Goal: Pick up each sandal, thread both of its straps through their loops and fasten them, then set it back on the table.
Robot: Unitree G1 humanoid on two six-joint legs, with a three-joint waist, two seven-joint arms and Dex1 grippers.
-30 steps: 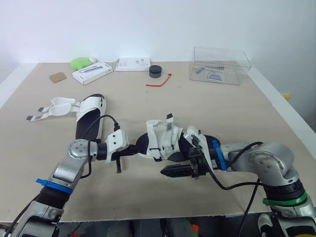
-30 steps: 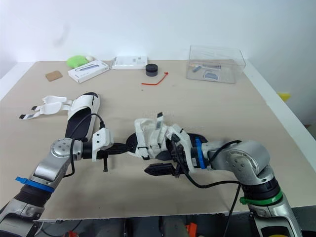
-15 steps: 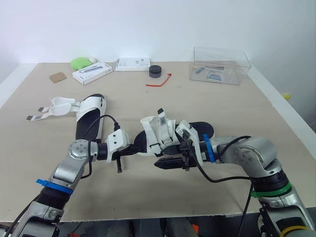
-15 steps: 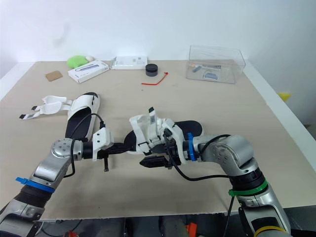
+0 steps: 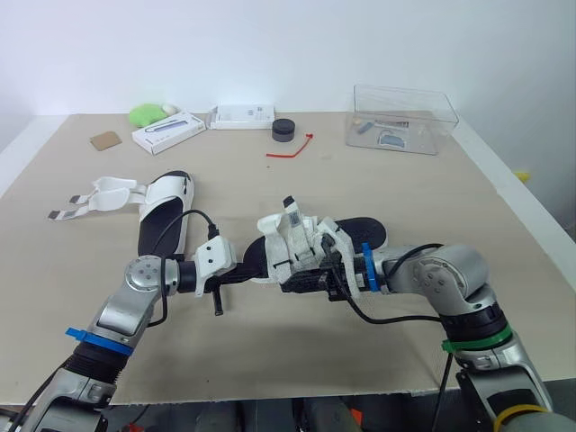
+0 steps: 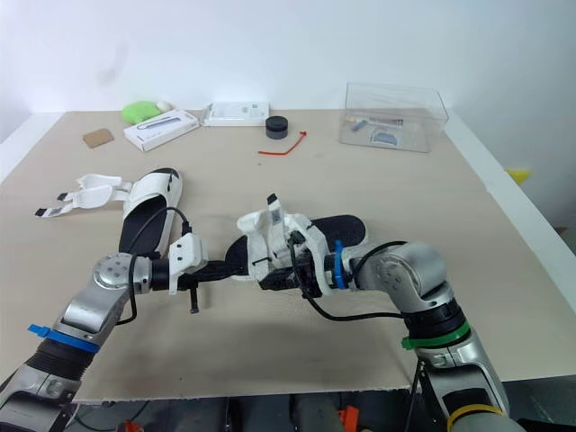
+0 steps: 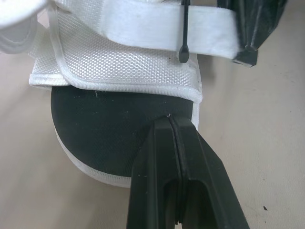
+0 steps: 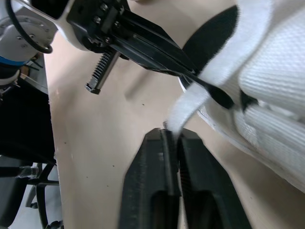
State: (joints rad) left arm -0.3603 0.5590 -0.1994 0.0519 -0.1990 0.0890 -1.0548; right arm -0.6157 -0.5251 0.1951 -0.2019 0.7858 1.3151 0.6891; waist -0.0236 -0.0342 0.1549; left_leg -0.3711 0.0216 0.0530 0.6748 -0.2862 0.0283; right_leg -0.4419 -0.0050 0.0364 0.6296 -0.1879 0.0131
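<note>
While the left gripper [image 7: 168,123] has its two black fingers closed together on the toe edge of the centre sandal [image 5: 297,236], the right gripper [image 8: 170,131] pinches the free end of a white strap [image 8: 189,104] between its own closed fingers. That strap runs up from the fingertips to the sandal's white mesh upper. The sandal lies near the middle of the table [image 5: 450,198], toe toward the left gripper and black heel end toward the right arm; the heel appears to rest on the tabletop, but whether the toe is lifted cannot be told. The two grippers face each other, close together, at the sandal's toe end.

The second sandal [image 5: 165,209] lies flat, well to the left of the first, with its loose straps [image 5: 97,194] spread out on the table beside it, unfastened.

Along the far edge stand a clear plastic box [image 5: 402,118], a small black round object [image 5: 284,130] with a red cable tie [image 5: 290,149] just beside it, two white boxes [image 5: 167,132] [image 5: 241,116], a green object [image 5: 144,114] and a brown card tag [image 5: 105,140].
</note>
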